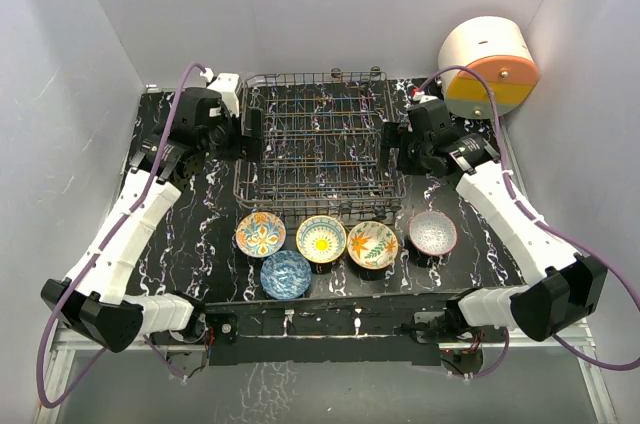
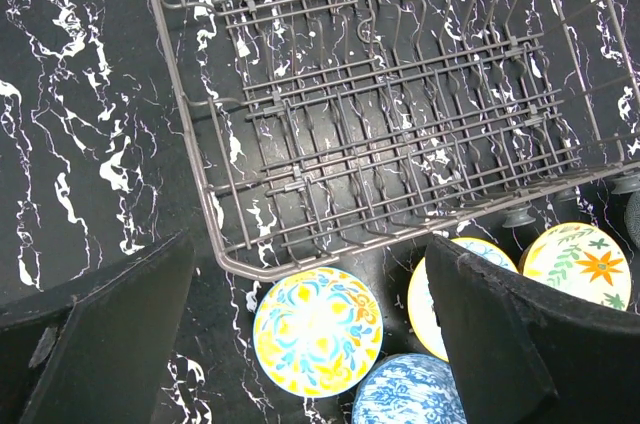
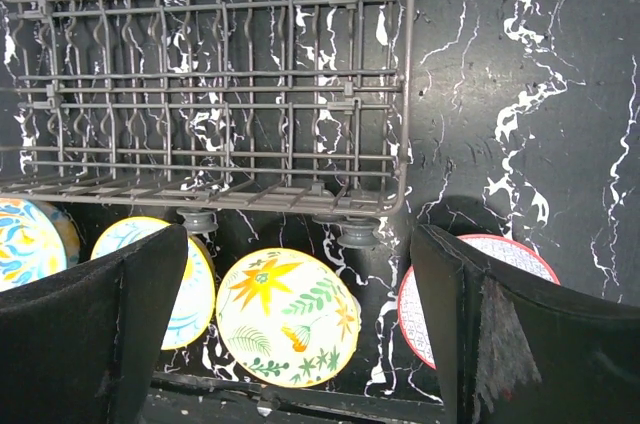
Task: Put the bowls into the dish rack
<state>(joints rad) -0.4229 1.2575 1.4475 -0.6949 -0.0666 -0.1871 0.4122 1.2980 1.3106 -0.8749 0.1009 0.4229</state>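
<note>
The dark wire dish rack [image 1: 318, 144] stands at the back middle and holds no bowls. Five bowls sit in front of it: orange-blue floral [image 1: 260, 234], blue [image 1: 286, 274], yellow sunflower [image 1: 321, 239], orange-green floral [image 1: 372, 243] and speckled grey with a red rim [image 1: 433, 233]. My left gripper [image 1: 250, 134] hangs open at the rack's left side. In its wrist view the floral bowl [image 2: 317, 329] lies between the fingers, well below them. My right gripper [image 1: 393, 144] hangs open at the rack's right side. In its wrist view the orange-green bowl [image 3: 288, 317] lies between the fingers.
A round white, orange and yellow drum [image 1: 488, 69] stands at the back right corner. Grey walls close in the black marbled table [image 1: 190, 234] on three sides. The rack stands on small round feet [image 3: 357, 234].
</note>
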